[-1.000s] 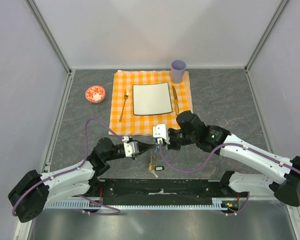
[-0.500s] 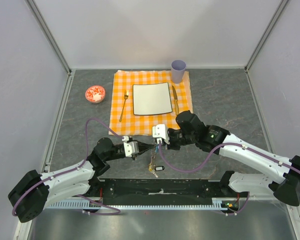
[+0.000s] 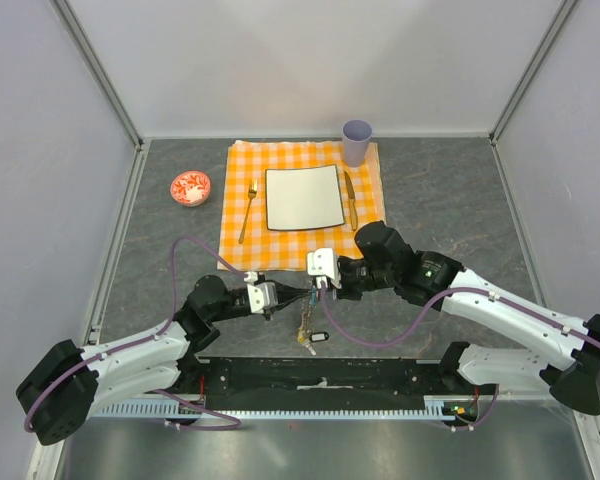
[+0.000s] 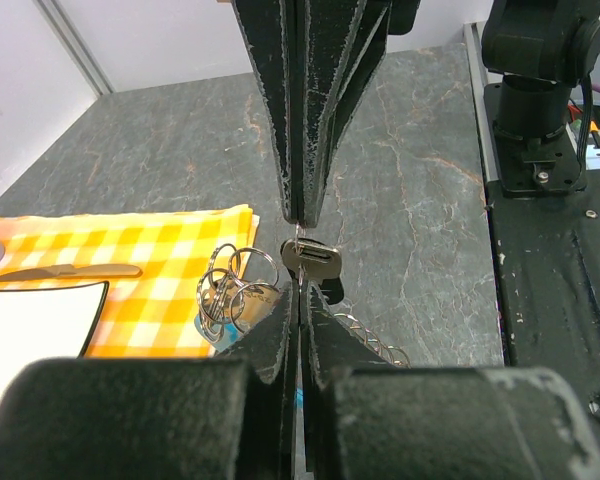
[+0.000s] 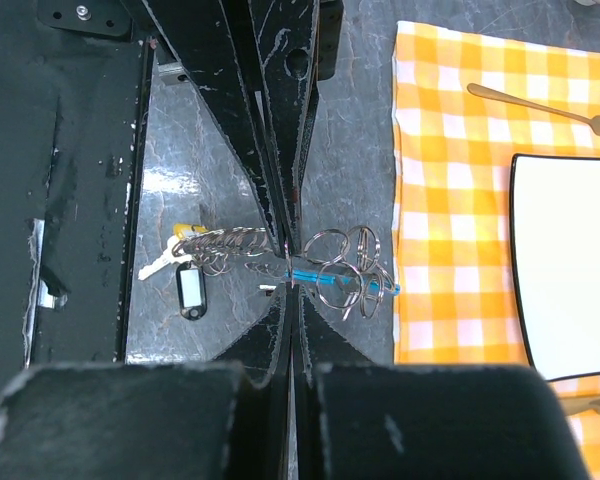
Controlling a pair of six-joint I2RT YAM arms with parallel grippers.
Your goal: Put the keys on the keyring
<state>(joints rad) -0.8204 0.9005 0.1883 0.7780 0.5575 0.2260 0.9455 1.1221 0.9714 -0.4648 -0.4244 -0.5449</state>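
My two grippers meet tip to tip just in front of the cloth, both shut. The left gripper (image 4: 298,292) pinches what looks like a silvery key (image 4: 311,257), whose head shows just beyond its tips. The right gripper (image 5: 290,288) is shut on a thin wire of the keyring (image 5: 342,262), a cluster of silvery rings with a turquoise tag (image 5: 330,276). A chain of rings (image 5: 223,243) leads to more keys (image 5: 163,264) and a black fob (image 5: 190,289) on the table. From above, the left gripper (image 3: 296,297) and right gripper (image 3: 314,292) hover over the hanging keys (image 3: 306,338).
Behind the grippers lies an orange checked cloth (image 3: 242,240) with a white square plate (image 3: 304,197), a gold fork (image 3: 248,210) and a knife (image 3: 350,200). A lilac cup (image 3: 357,142) stands at its far corner, a red-and-white bowl (image 3: 190,187) to the left. The black base rail (image 3: 280,378) runs along the near edge.
The right arm has not moved. Both grippers stay shut at the same spot and the hanging keys have not moved.
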